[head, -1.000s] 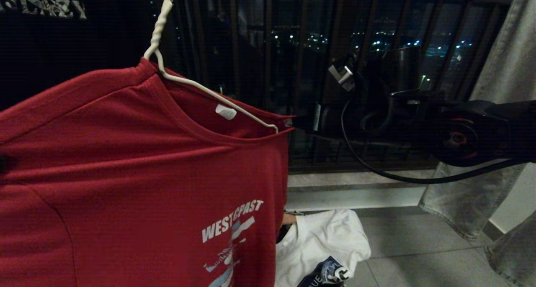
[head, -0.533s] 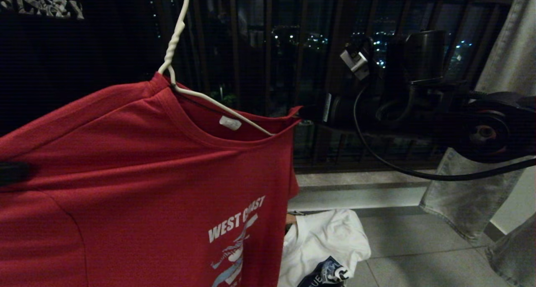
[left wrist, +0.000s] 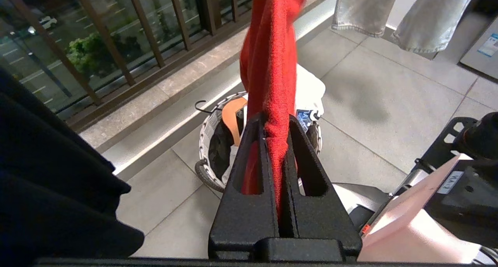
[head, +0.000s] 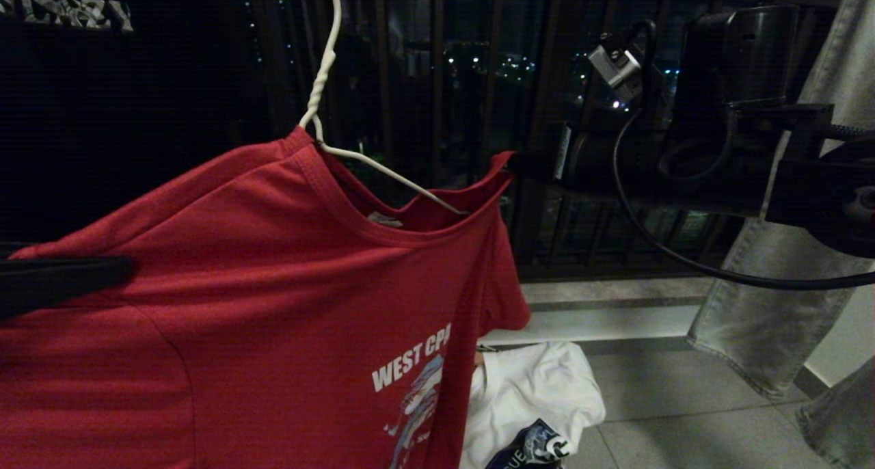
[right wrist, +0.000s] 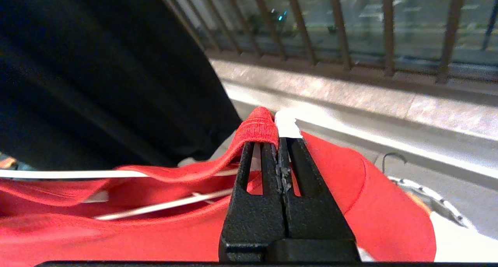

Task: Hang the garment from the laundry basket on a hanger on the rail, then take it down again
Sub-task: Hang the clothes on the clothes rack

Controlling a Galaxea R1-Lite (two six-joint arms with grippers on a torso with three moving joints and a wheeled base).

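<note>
The red West Coast T-shirt is hanging off the white wire hanger, which is sitting inside the neck opening with its twisted neck running up out of the top of the head view — whatever it hooks onto is out of sight. One hanger arm is poking out along the collar toward the right gripper.

The right gripper is reaching in from the right side at collar height, and in its wrist view the jaws are squeezed together on the red collar rib, with a bit of white sticking up right beside it. The left gripper is coming in low from the left edge of the head view — its fingers are clamped narrow on a fold of the red fabric, which is hanging straight down through them.

Down on the tiled floor, the round white-rimmed laundry basket is sitting near the window railing, with a white T-shirt with a dark print draped over it. Light denim jeans are hanging at the far right.
</note>
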